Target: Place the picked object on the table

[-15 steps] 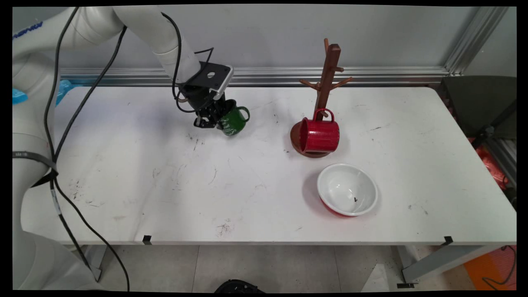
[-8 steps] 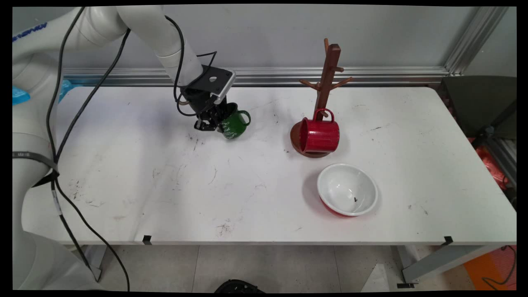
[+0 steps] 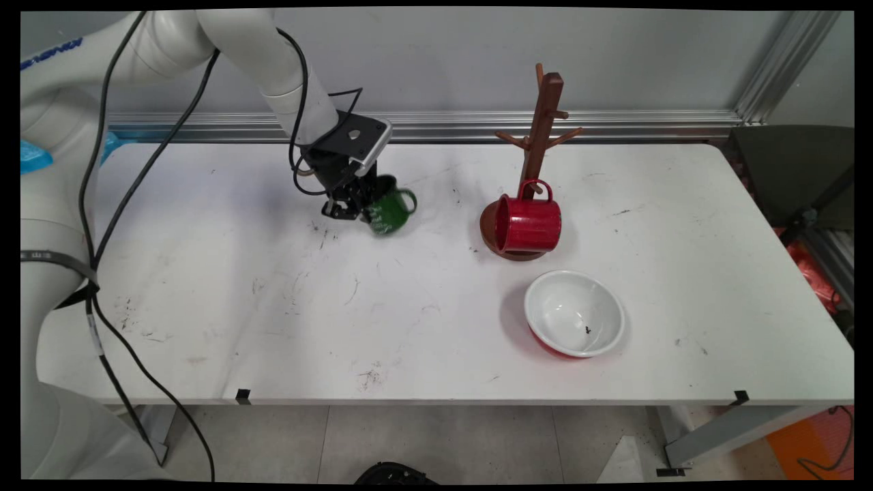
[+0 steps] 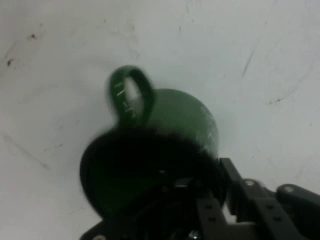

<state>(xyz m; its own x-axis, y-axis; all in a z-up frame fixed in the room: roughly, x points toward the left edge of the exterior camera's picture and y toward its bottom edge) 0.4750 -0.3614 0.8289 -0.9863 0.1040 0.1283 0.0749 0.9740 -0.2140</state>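
My gripper is shut on the rim of a dark green mug at the table's back middle-left. The mug is tilted, its handle pointing right toward the mug tree, and it hangs just above or at the white table; I cannot tell which. In the hand view the green mug fills the middle, handle up. There my gripper has one finger outside the mug's wall on the right and the other inside the dark opening.
A brown wooden mug tree stands at the back right of centre. A red mug hangs by its handle from a low peg of the tree. A bowl, white inside and red outside, sits in front of them.
The gripper with the green mug has shifted slightly to the right and toward the near side, staying shut on it. The red mug, tree and bowl have not moved.
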